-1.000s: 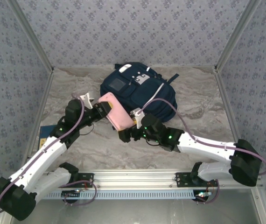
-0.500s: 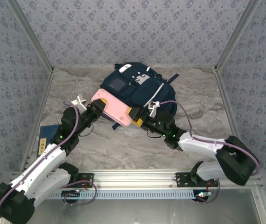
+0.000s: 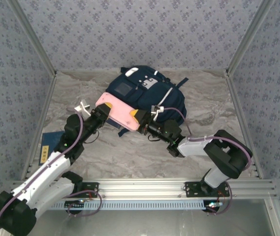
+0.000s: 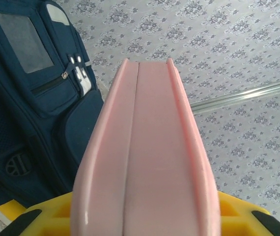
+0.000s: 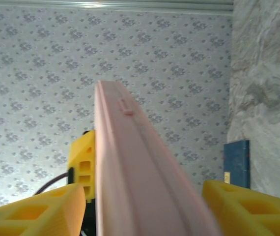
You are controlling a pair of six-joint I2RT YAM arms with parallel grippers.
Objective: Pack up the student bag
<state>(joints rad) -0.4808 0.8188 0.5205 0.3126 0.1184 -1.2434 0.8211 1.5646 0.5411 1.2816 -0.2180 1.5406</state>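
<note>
Beside student bag [image 3: 152, 96], pink case [image 3: 122, 114] (closed)

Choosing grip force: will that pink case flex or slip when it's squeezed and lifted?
Probably stiff: the pink case juts straight from the left gripper without sagging. Its smooth, glossy shell looks slippery, so a light pinch might slide.

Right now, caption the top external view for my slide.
The left gripper holds a pink case beside the student bag; the right gripper straddles its other end.
</note>
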